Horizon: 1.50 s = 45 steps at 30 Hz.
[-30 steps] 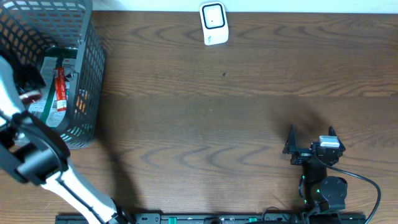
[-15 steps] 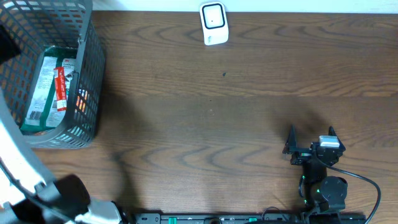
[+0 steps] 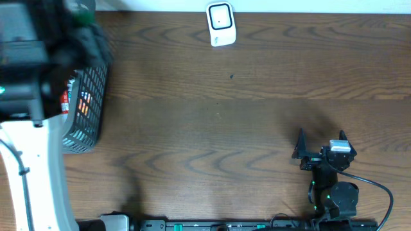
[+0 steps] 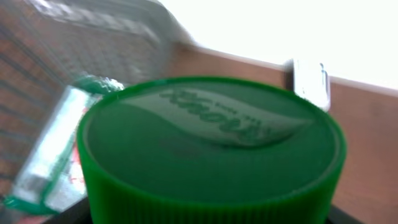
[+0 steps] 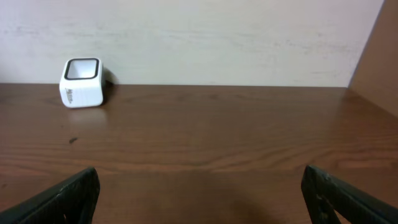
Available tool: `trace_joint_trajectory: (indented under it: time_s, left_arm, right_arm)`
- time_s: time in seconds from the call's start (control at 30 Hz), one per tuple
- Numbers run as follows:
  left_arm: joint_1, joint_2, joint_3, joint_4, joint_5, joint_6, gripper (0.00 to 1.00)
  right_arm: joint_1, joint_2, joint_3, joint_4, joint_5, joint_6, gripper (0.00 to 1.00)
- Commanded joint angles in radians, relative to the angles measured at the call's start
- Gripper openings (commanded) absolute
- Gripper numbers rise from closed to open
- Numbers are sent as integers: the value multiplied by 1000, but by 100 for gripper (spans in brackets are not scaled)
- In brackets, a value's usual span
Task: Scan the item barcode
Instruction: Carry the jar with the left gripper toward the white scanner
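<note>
One green-lidded jar (image 4: 211, 155) hangs well left of the scanner (image 3: 220, 24), seemingly clasped by the left gripper (image 3: 72, 33), whose fingers its lid hides. Far from the scanner, the right gripper (image 3: 321, 138) gapes empty. Carry the jar over, turning its barcode to the scanner's window.

The left arm (image 3: 35, 160), holding a green-lidded jar (image 4: 211, 149), is hanging over the wire basket (image 3: 87, 122) and blocking its mouth. The white scanner (image 3: 221, 24) is standing at the far edge of the table (image 3: 225, 109). Between the basket and the wide-open right gripper (image 3: 321, 136), the tabletop is lying open for passage.
</note>
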Motion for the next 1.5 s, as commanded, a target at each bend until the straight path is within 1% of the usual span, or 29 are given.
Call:
trace_joint_trajectory:
  time_s: [0.0, 0.13, 0.3, 0.4, 0.6, 0.83, 0.97, 1.03, 1.23, 1.4, 1.47]
  left_arm:
    - [-167, 42, -42, -34, 5, -78, 66]
    - [-316, 94, -122, -34, 0, -86, 66]
    - [-490, 195, -275, 5, -2, -117, 66]
    - [-577, 259, -370, 74, -2, -143, 66]
    - [-694, 379, -489, 240, 2, -206, 66]
    - [-766, 506, -505, 324, 42, -231, 66]
    - [-780, 564, -505, 355, 62, -293, 67]
    - [-780, 571, -505, 359, 66, -304, 67]
    - [-781, 572, -505, 360, 65, -481, 67]
    - [-800, 576, -505, 369, 62, -489, 67]
    - [-818, 581, -505, 375, 34, -488, 67]
  right_arm:
    - [-13, -1, -1, -2, 13, 14, 99]
    - [-13, -1, -1, -2, 13, 14, 99]
    - [-13, -1, -1, -2, 13, 14, 99]
    - [-13, -1, -1, -2, 13, 14, 99]
    - [-13, -1, -1, -2, 13, 14, 99]
    - [-13, -1, -1, -2, 13, 14, 99]
    - [-13, -1, -1, -2, 13, 14, 99]
    - [-13, -1, -1, -2, 13, 14, 99]
    - [-13, -1, -1, -2, 13, 14, 99]
    - [-13, -1, -1, -2, 13, 14, 99]
    - [-13, -1, -1, -2, 13, 14, 99]
